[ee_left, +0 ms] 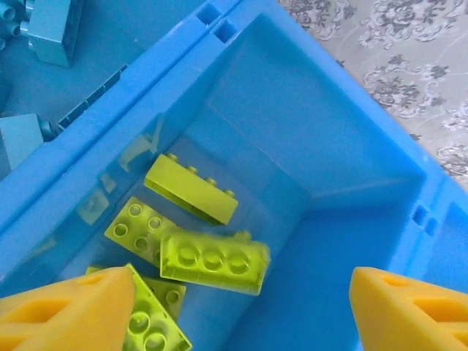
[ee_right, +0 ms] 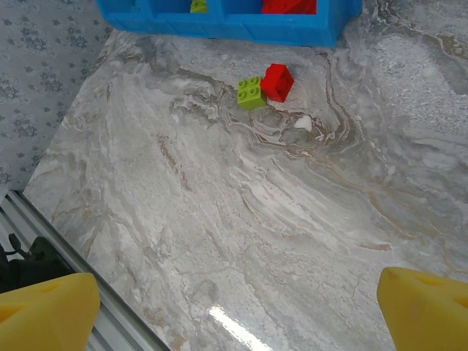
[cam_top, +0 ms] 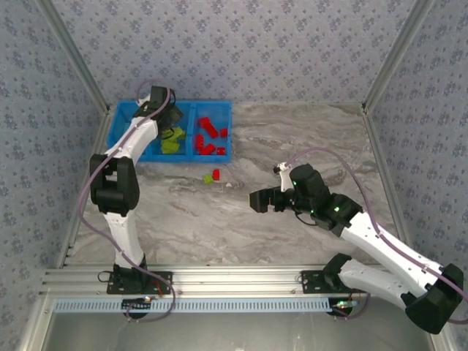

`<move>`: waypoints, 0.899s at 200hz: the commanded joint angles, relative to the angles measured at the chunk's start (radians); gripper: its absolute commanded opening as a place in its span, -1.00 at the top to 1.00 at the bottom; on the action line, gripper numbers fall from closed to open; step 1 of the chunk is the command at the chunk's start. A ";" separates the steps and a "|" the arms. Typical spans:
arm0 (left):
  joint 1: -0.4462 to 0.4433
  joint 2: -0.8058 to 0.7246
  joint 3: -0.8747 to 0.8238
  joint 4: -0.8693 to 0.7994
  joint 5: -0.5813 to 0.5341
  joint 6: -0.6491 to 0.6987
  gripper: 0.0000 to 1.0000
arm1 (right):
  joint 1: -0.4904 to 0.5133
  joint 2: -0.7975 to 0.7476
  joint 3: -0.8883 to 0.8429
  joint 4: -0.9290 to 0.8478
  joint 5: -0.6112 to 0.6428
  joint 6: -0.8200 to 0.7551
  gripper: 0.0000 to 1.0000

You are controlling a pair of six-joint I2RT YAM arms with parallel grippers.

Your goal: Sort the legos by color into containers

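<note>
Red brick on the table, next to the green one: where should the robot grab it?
Likely from straight above: pinch the red brick across the two sides not facing the green brick, which crowds one side. It sits low on the table, so only its upright sides offer a hold.

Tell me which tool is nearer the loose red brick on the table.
Right. The right tool hovers near-right of the red brick; the left tool hangs over the blue bin, farther off.
</note>
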 commanded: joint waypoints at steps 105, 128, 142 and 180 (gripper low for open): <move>-0.406 -0.986 -0.653 -0.166 0.301 0.832 -0.71 | 0.111 0.446 0.159 0.195 0.194 0.154 -0.58; -0.477 -1.119 -0.790 -0.249 0.340 0.897 -0.73 | 0.123 0.612 0.250 0.255 0.228 0.214 -0.54; -0.479 -1.181 -0.881 -0.212 0.338 0.867 -0.73 | 0.126 0.707 0.301 0.292 0.246 0.248 -0.49; -0.479 -1.248 -0.964 -0.183 0.313 0.856 -0.80 | 0.131 0.940 0.484 0.307 0.278 0.272 -0.44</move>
